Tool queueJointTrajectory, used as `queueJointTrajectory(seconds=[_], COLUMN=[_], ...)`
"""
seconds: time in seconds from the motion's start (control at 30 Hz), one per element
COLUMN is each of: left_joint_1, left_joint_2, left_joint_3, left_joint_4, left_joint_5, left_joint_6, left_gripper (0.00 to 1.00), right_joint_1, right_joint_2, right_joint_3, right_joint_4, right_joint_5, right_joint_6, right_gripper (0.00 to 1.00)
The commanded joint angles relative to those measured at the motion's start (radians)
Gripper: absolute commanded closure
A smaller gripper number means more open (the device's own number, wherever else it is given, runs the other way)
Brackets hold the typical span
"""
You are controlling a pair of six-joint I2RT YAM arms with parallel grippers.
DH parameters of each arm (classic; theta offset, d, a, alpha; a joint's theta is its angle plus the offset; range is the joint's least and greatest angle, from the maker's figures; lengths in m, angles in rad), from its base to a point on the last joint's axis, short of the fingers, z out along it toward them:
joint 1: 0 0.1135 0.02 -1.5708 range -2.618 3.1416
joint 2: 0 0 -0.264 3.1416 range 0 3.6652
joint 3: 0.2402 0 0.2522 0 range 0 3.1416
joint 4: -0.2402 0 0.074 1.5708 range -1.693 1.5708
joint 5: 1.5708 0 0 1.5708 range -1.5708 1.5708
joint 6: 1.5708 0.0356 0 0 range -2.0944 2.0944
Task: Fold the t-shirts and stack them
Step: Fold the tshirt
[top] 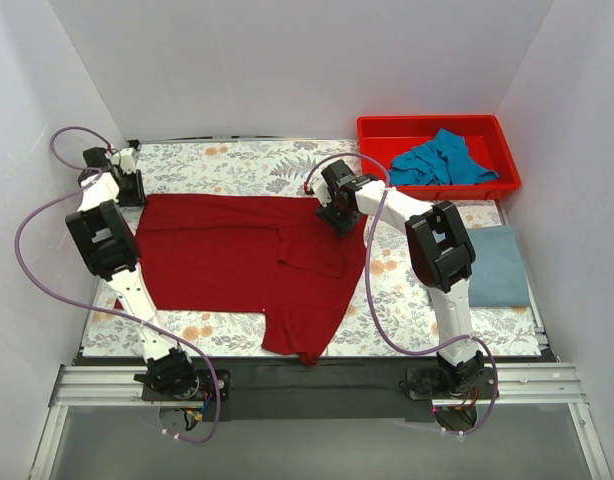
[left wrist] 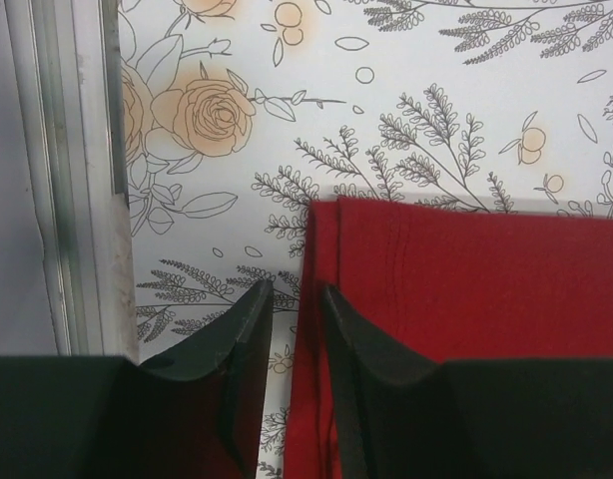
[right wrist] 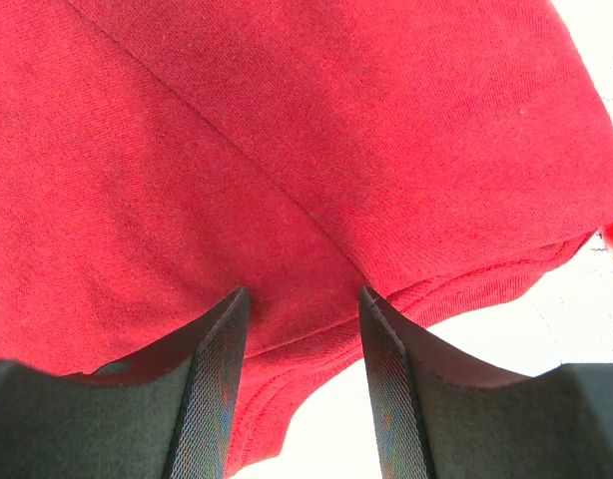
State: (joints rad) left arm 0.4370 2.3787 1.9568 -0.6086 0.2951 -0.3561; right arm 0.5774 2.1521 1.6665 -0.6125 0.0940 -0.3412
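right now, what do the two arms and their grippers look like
The left arm and right arm have white links and bulky black joints, each with a looping purple cable. The left gripper and right gripper have black, tapering wedge fingers.

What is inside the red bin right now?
A crumpled teal-blue t-shirt lies in the red bin. Whatever may be beneath the shirt is covered and cannot be seen.
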Motion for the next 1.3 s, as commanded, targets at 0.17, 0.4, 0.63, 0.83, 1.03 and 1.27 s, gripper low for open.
queueJointTrajectory(seconds=[0.17, 0.4, 0.63, 0.83, 1.03, 1.27], left_joint_1=[0.003, 0.005, 0.003, 0.003, 0.0, -0.003], left_joint_2=[-0.154, -0.234, -0.242, -0.21, -0.167, -0.13], left_joint_3=[-0.084, -0.127, -0.136, -0.148, -0.128, -0.096], left_joint_4=[-0.039, 0.058, 0.024, -0.028, -0.042, -0.056], left_joint_5=[0.038, -0.005, 0.027, 0.021, 0.015, 0.013], left_joint_6=[-0.009, -0.06, -0.055, -0.058, -0.055, -0.058], left_gripper=[0.74, 0.62, 0.61, 0.62, 0.61, 0.61], right_joint_1=[-0.005, -0.002, -0.004, 0.001, 0.019, 0.027], right_joint_2=[-0.052, -0.073, -0.103, -0.113, -0.138, -0.163], right_joint_3=[0.036, 0.022, 0.004, -0.01, -0.046, -0.105], right_joint_4=[-0.05, -0.053, -0.059, -0.081, -0.096, -0.099], right_joint_5=[-0.031, -0.04, -0.053, -0.068, -0.076, -0.079], right_joint_6=[-0.002, 0.002, 0.004, 0.007, 0.005, 0.007], right_gripper=[0.45, 0.44, 0.44, 0.44, 0.44, 0.43])
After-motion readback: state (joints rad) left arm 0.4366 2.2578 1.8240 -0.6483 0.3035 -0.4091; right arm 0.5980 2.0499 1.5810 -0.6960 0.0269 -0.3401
